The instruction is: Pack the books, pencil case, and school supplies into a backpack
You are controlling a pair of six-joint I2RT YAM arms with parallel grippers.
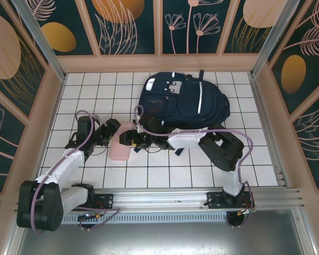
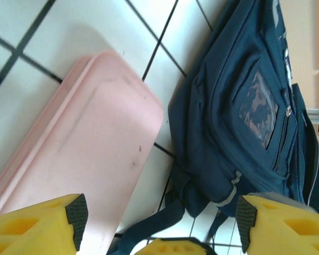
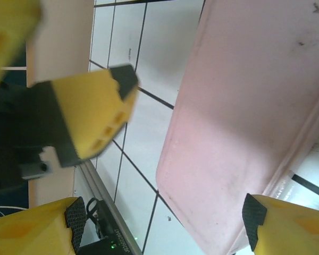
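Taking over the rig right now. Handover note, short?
Left end effector: open above the pink pencil case, holding nothing.
Right end effector: open over the same case, no grip.
Backpack: flat on the table just behind, case outside it.
Done: nothing packed visibly. Left: grasp the case, put it in the backpack.

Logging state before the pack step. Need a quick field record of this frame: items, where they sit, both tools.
surface: white tiled table
backpack: navy, lying flat at the far side
pencil case: pink, flat on the tiles, near-left of the backpack
left tool: open, over the pencil case, pointing toward the backpack
right tool: open, low over the pencil case, which lies partly between its fingers
held: nothing clamped by either tool
backpack zip state: cannot tell
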